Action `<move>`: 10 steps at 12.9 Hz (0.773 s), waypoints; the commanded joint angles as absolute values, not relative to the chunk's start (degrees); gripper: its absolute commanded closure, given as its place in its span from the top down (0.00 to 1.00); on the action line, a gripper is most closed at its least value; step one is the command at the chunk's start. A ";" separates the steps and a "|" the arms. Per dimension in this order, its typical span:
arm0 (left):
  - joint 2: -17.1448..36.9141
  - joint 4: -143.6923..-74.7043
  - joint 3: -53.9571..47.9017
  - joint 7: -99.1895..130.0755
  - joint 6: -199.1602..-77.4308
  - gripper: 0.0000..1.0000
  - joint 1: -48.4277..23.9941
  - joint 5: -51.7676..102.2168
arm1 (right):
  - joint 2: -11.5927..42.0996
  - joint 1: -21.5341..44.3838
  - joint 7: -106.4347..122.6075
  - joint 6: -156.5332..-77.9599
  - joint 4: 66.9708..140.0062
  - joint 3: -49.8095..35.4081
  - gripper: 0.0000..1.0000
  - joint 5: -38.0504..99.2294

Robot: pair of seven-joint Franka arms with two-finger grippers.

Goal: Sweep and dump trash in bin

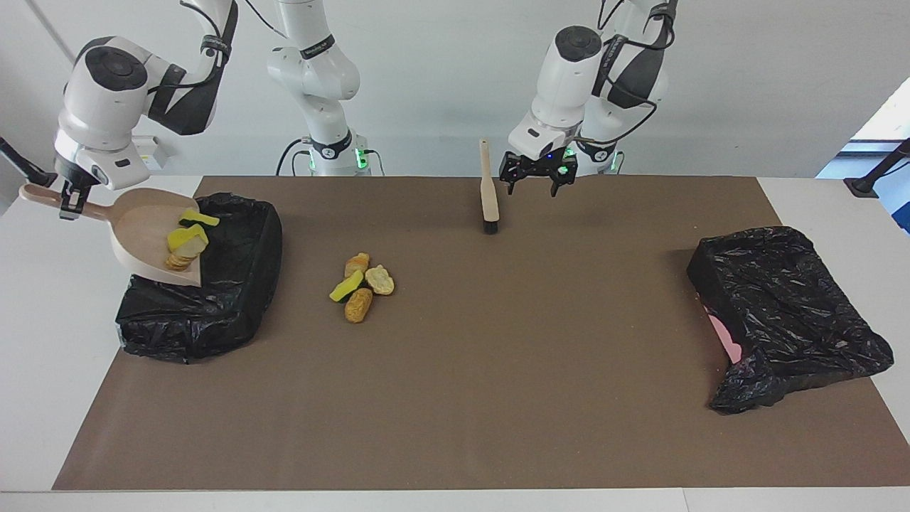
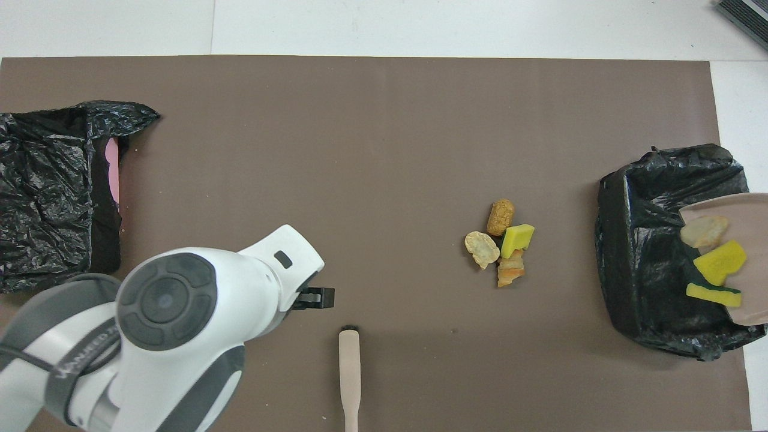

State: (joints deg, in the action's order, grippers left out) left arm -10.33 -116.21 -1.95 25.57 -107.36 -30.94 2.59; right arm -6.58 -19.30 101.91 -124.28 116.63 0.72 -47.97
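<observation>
Facing view: right tool (image 1: 69, 203) is clamped on the handle of the dustpan (image 1: 146, 231), held up and tilted over the black-lined bin (image 1: 234, 284) at the right arm's end of the worktop (image 1: 498, 370). Three pieces of trash in the pan (image 1: 186, 238), yellow and tan, sit low toward its lip above the bin's opening. Four more pieces, the pile on the mat (image 1: 361, 284), lie on the brown mat just beside that bin, toward the middle of the worktop. Left tool (image 1: 537, 178) is in the air near the robots' edge, fingers apart, holding nothing. The brush (image 1: 488, 195) stands just beside it, apart from it, bristles down on the mat, handle up. A second black-lined bin (image 1: 789, 313) sits at the left arm's end, a pink patch showing at its side.

Overhead view: the left arm's wrist fills the lower corner, one finger (image 2: 315, 298) of the left tool sticking out, clear of the brush (image 2: 349, 372). The pile on the mat (image 2: 501, 243) is between brush and bin (image 2: 642, 270). The dustpan (image 2: 747, 210) hangs over the bin's opening with the trash in the pan (image 2: 717, 258) at its edge. Right tool is out of frame here. The other bin (image 2: 48, 192) is by the worktop's other end.
</observation>
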 commanded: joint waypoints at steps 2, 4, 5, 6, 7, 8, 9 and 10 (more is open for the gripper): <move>-7.12 -102.50 -2.72 18.21 -96.53 1.00 -24.45 0.44 | -12.39 -16.79 96.77 -122.70 121.90 0.09 0.00 -52.21; -7.91 -100.56 -2.29 16.18 -93.70 1.00 -23.12 0.53 | -13.70 -14.26 96.68 -118.50 121.47 -0.09 0.00 -52.21; -7.91 -98.81 -2.29 15.74 -92.82 1.00 -22.33 0.44 | -14.67 -12.59 96.68 -115.87 121.03 -0.09 0.00 -52.21; -7.56 -97.22 -2.02 14.43 -92.55 1.00 -20.93 0.44 | -15.11 -11.52 96.68 -113.49 120.07 -0.09 0.00 -52.21; -7.30 -95.73 -1.93 13.46 -92.29 1.00 -19.53 0.44 | -15.29 -11.08 96.68 -111.99 119.01 -0.09 0.00 -52.21; -7.03 -95.10 -1.93 12.93 -91.94 1.00 -18.12 0.35 | -15.73 -11.07 96.16 -111.10 117.79 -0.17 0.00 -51.60; -7.03 -95.10 -1.93 12.14 -92.11 1.00 -17.15 0.35 | -16.69 -11.07 94.33 -110.92 116.99 -0.26 0.00 -51.07; -6.86 -95.10 -1.85 11.78 -92.02 1.00 -16.70 0.26 | -17.74 -11.07 91.17 -110.83 116.29 -0.44 0.00 -50.28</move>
